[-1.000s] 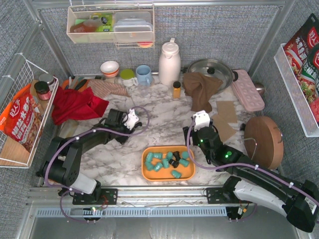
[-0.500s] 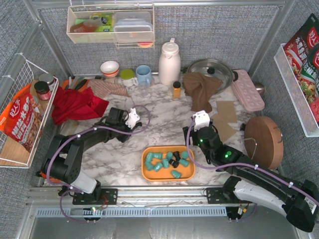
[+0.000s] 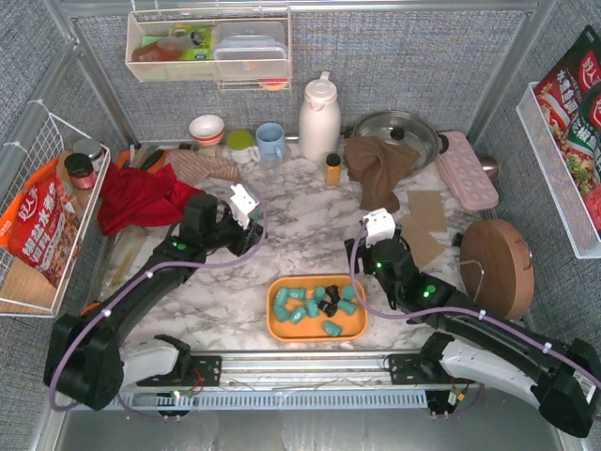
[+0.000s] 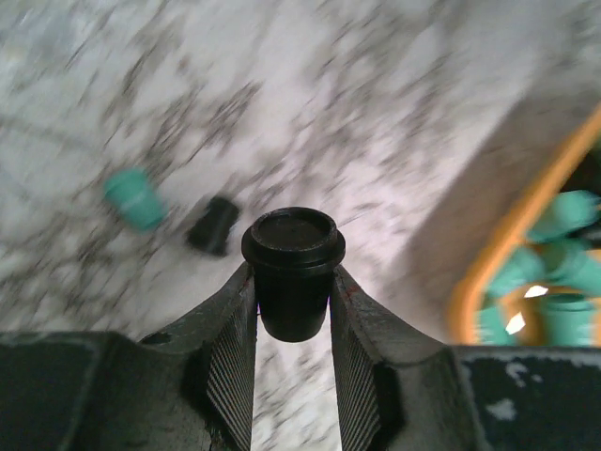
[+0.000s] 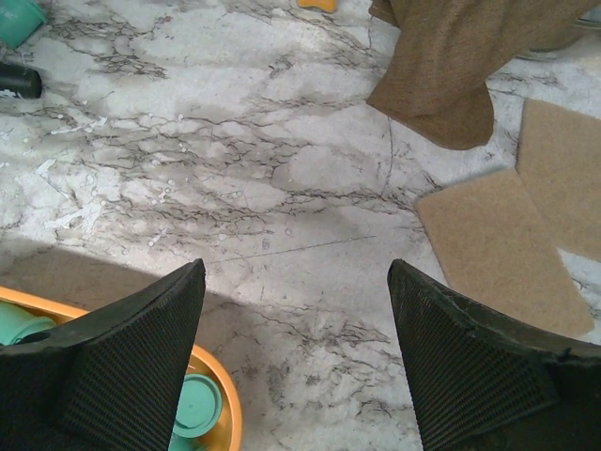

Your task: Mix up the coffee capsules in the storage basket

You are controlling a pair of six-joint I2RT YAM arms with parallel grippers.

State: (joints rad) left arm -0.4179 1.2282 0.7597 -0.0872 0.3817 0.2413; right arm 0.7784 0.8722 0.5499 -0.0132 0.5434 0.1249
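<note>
The orange storage basket [image 3: 282, 331] lies on the marble near the front, between the two arms, with several teal coffee capsules [image 3: 299, 305] and a few black ones [image 3: 329, 303] in it. My left gripper [image 4: 291, 282] is shut on a black capsule [image 4: 293, 246], held rim up above the marble, left of the basket [image 4: 484, 272]. From above, the left gripper [image 3: 250, 235] sits up-left of the basket. One teal capsule [image 4: 134, 198] and one black capsule [image 4: 212, 225] lie loose on the marble below it. My right gripper [image 5: 293, 272] hangs open over bare marble by the basket's right rim [image 5: 225, 413].
A brown cloth [image 3: 376, 160], tan pads [image 3: 427, 225] and a round wooden board [image 3: 496, 268] lie to the right. A white thermos [image 3: 319, 117], a small orange bottle [image 3: 332, 169] and cups stand at the back. A red cloth [image 3: 141, 197] lies at the left.
The left arm has lifted and stretched out, its wrist moving up off the marble. The basket and the right arm have not moved.
</note>
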